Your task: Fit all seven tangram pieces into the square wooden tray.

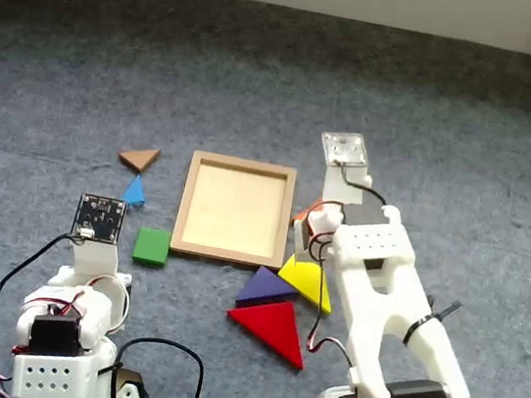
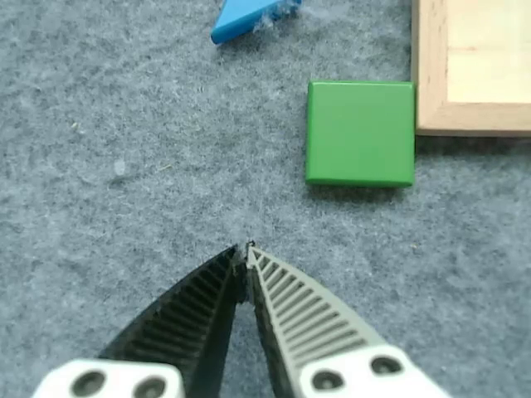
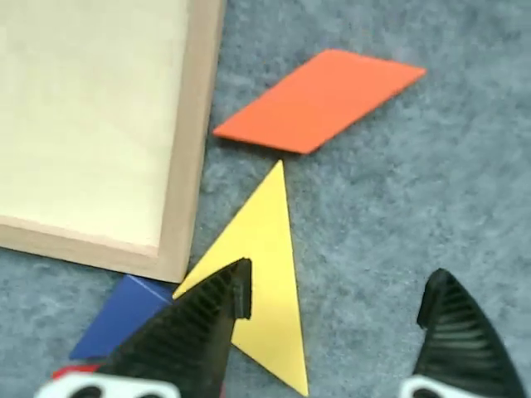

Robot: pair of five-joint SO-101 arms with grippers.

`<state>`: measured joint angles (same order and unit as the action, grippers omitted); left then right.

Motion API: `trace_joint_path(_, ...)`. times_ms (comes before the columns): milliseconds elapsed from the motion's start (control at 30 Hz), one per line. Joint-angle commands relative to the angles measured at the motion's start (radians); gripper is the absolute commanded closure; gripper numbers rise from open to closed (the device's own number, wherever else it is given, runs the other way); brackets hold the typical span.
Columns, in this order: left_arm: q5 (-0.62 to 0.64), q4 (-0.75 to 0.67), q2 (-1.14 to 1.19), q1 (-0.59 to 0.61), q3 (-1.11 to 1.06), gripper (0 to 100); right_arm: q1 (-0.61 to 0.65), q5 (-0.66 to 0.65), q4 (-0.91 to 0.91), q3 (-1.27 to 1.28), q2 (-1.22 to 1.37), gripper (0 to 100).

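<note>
The square wooden tray (image 1: 240, 168) lies empty in mid-table. To its left are a brown triangle (image 1: 140, 158), a small blue triangle (image 1: 135, 191) and a green square (image 1: 152, 245). At its right front corner lie an orange parallelogram (image 3: 319, 99), a yellow triangle (image 3: 265, 265), a purple triangle (image 1: 265, 286) and a large red triangle (image 1: 272, 327). My right gripper (image 3: 338, 294) hangs open above the yellow triangle, one finger over its edge, holding nothing. My left gripper (image 2: 247, 250) is shut and empty over the carpet, short of the green square (image 2: 359, 133).
Grey carpet covers the table. The right arm (image 1: 383, 275) stretches over the pieces by the tray's right side and hides part of the orange parallelogram in the high view. The left arm (image 1: 70, 320) stays at the front left. Open carpet lies behind the tray.
</note>
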<state>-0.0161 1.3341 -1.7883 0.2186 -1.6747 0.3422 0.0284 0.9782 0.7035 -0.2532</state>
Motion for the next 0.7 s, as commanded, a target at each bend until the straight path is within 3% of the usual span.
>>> trace_joint_path(0,-0.009,0.005,-0.01,0.01,-0.021,98,0.039,0.063,-0.038,-0.065,-0.047,68.0)
trace_joint_path(133,-0.009,0.005,-0.01,0.01,-0.021,98,0.045,0.064,-0.124,-0.065,0.028,68.0)
trace_joint_path(667,-0.009,0.005,-0.01,0.01,-0.021,98,0.099,0.063,-0.193,-0.101,0.269,68.0)
